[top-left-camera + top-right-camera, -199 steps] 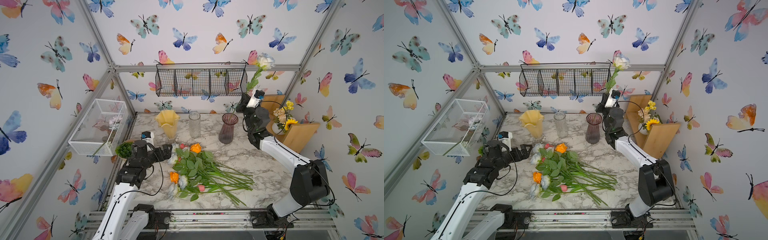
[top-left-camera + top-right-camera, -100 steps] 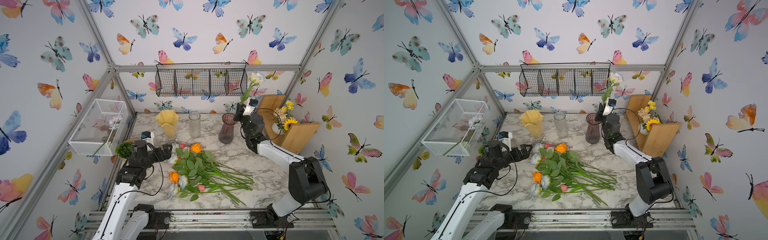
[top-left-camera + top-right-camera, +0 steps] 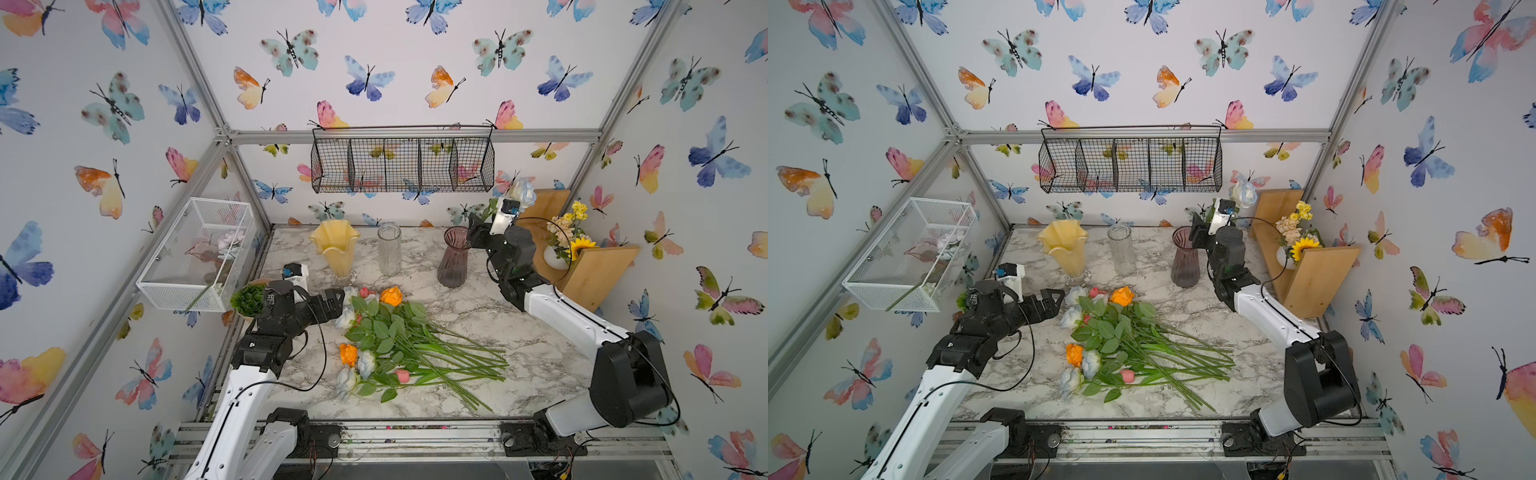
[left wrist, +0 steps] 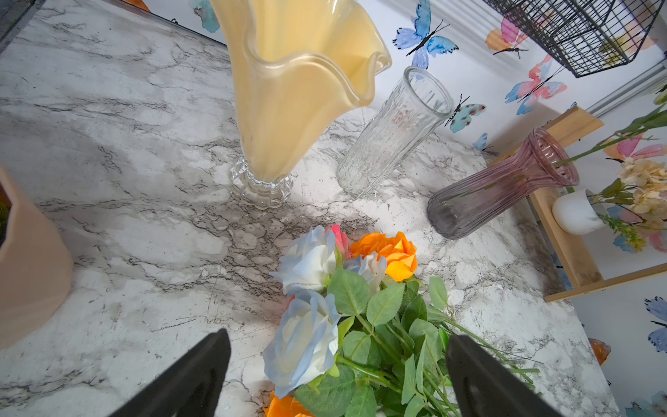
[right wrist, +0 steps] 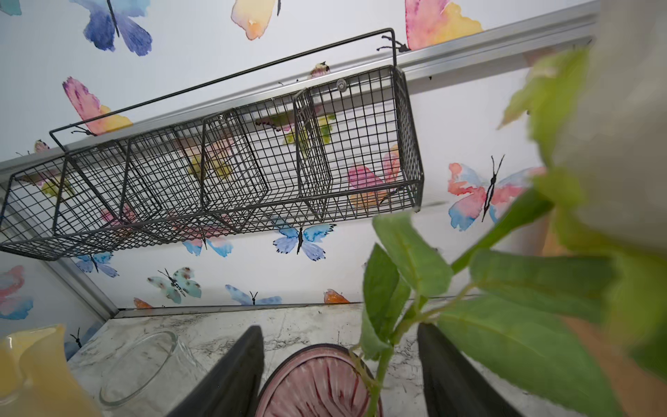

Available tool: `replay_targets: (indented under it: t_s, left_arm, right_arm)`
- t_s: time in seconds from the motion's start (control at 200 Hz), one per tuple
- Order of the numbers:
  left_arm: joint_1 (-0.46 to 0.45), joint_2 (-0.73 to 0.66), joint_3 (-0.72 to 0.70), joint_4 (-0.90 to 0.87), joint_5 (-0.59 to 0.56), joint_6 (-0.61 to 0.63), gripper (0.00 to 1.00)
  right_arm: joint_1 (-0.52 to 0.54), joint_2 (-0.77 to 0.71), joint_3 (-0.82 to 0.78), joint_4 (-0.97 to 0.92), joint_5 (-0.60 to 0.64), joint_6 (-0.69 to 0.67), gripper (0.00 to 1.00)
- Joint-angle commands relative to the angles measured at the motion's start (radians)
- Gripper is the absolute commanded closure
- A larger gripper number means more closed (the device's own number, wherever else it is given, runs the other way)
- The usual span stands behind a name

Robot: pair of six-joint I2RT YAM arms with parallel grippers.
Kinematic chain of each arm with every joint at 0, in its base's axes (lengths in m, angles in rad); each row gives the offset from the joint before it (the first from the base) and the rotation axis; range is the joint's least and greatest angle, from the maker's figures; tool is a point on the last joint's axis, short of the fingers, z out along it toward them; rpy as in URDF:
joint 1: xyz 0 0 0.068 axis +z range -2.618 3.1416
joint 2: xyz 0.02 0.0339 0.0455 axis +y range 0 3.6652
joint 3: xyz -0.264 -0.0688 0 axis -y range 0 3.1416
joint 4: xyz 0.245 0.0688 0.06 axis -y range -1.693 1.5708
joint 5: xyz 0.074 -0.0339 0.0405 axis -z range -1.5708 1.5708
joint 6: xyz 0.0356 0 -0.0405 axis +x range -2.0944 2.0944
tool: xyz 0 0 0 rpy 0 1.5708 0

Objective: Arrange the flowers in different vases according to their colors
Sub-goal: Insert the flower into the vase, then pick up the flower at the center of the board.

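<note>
— Which way does the white rose (image 3: 523,192) point?
— Its stem end is down inside the purple vase (image 3: 454,257). The long axis is tilted, and the bloom leans up toward the back wall, near the wooden shelf (image 3: 598,270).
— How does it look?
— It has a pale head tinged blue, a thin green stem (image 5: 379,364) and broad leaves.
— And your right pincer (image 5: 339,326)?
— It's above the vase mouth, jaws well apart. The stem passes between them unclamped. Whether a leaf brushes a finger, I cannot tell.
— And the left pincer (image 4: 337,335)?
— It's spread wide and holds nothing, low over the bloom end of the flowers (image 3: 395,332) lying on the counter (image 3: 519,340). Their stems run toward my right.
</note>
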Motion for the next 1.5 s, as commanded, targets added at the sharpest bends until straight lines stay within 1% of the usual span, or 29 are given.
replay_targets:
  t_s: [0.0,0.04,0.12,0.27,0.39,0.496,0.611,0.791,0.896,1.006,1.081,1.156,1.236,1.406,1.497]
  left_arm:
    - [-0.005,-0.02,-0.016,0.004,0.013,0.012,0.0]
    - [-0.005,-0.018,-0.015,0.005,0.015,0.011,0.0]
    - [-0.004,-0.014,-0.014,0.005,0.021,0.011,0.0]
    - [-0.004,-0.02,-0.014,0.003,0.016,0.013,0.0]
    - [-0.004,-0.032,-0.018,0.003,0.005,0.013,0.0]
    - [-0.006,-0.032,-0.018,0.003,0.004,0.011,0.0]
    - [-0.007,-0.026,-0.018,0.003,0.01,0.012,0.0]
    - [-0.006,-0.023,-0.016,0.003,0.012,0.011,0.0]
    - [-0.007,-0.023,-0.016,0.003,0.01,0.011,0.0]
    - [-0.006,-0.021,-0.016,0.003,0.009,0.012,0.0]
    - [-0.006,-0.017,-0.016,0.003,0.008,0.013,0.0]
    - [-0.006,-0.014,-0.016,0.003,0.01,0.011,0.0]
    - [-0.006,-0.013,-0.016,0.003,0.008,0.013,0.0]
    - [-0.006,-0.014,-0.016,0.003,0.007,0.012,0.0]
    - [-0.007,-0.012,-0.016,0.003,0.008,0.011,0.0]
  right_arm:
    - [-0.003,-0.028,0.08,-0.269,-0.041,0.042,0.26]
    - [-0.003,-0.017,0.109,-0.336,-0.078,0.046,0.25]
    - [-0.003,0.028,0.182,-0.474,-0.135,0.037,0.24]
    - [-0.003,0.088,0.291,-0.642,-0.104,0.038,0.25]
    - [-0.003,0.081,0.334,-0.735,-0.151,0.076,0.25]
    - [-0.003,0.031,0.308,-0.789,-0.185,0.099,0.25]
    - [-0.003,-0.026,0.271,-0.852,-0.225,0.094,0.25]
    - [-0.002,-0.069,0.247,-1.007,-0.391,0.051,0.27]
    - [0.011,-0.102,0.205,-1.053,-0.465,0.036,0.28]
    - [0.076,-0.124,0.157,-1.072,-0.479,0.029,0.29]
    - [0.153,-0.118,0.126,-1.072,-0.468,0.036,0.3]
    - [0.254,-0.096,0.096,-1.062,-0.452,0.046,0.31]
    - [0.325,-0.074,0.053,-1.028,-0.45,0.07,0.33]
    - [0.439,-0.023,-0.055,-0.913,-0.502,0.094,0.45]
    - [0.458,0.006,-0.112,-0.864,-0.537,0.097,0.53]
